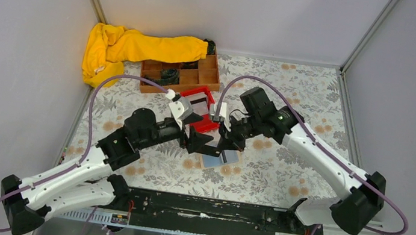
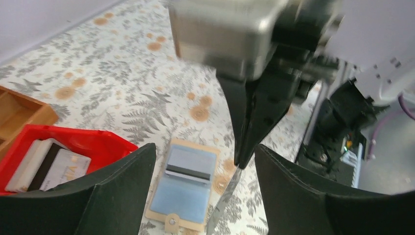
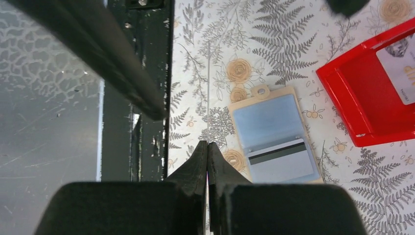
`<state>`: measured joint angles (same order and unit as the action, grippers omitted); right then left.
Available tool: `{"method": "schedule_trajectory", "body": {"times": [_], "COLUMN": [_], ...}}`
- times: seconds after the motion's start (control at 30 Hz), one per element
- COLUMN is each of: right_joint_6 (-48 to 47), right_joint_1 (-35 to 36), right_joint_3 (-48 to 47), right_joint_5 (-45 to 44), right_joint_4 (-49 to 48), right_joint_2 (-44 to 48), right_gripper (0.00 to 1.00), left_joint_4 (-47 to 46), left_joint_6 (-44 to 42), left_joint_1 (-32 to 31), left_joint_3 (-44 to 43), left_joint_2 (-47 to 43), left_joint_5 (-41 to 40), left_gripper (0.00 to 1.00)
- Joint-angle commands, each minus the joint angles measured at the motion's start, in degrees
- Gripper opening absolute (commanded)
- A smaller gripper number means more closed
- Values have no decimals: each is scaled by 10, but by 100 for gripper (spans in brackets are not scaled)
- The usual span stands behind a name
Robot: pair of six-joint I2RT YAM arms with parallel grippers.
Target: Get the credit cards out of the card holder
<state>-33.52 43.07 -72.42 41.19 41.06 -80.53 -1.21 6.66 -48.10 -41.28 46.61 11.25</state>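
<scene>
The card holder [image 2: 182, 188] lies open on the table, slate-blue inside with a tan edge, and one card with a dark stripe [image 2: 186, 172] sits in its pocket. It also shows in the right wrist view [image 3: 272, 128] and the top view [image 1: 216, 161]. My right gripper [image 3: 208, 145] is shut on a thin card [image 2: 226, 200], seen edge-on, held well above the table beside the holder. My left gripper [image 2: 204, 148] is open and empty, with its fingers [image 2: 115, 193] on either side of the holder and the held card. Two cards [image 2: 54, 169] lie in the red bin [image 2: 93, 142].
The red bin [image 1: 204, 112] stands just behind the holder. A brown wooden compartment tray [image 1: 189, 78] and a yellow cloth [image 1: 136, 46] are at the back left. A black rail [image 1: 200, 206] runs along the near edge. Grey walls close in three sides.
</scene>
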Motion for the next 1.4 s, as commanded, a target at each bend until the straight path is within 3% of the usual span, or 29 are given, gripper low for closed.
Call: {"method": "schedule_trajectory", "body": {"times": [0.0,0.37,0.6,0.77,0.87,1.37], "right_joint_6": [35,39,32,31,29,23], "right_joint_1": [16,25,24,25,24,26], "right_joint_3": [-18,-13,-16,-16,-16,-15], "right_joint_5": [-8,-23,-26,-14,-14,0], "right_joint_4": [40,61,68,73,72,78], "right_joint_2": [56,89,91,87,84,69], "right_gripper": [0,0,0,0,0,0], "left_joint_4": [38,75,78,69,66,44], "left_joint_6": [-43,-54,-54,-50,-49,-42], "left_joint_1": [-26,-57,-66,-66,-66,-66], "left_joint_3": [-9,-26,-23,-21,-21,-12], "left_joint_2": [-4,77,75,75,73,56], "left_joint_5": [63,118,120,122,121,118], "left_gripper": [80,70,53,47,38,30]}}
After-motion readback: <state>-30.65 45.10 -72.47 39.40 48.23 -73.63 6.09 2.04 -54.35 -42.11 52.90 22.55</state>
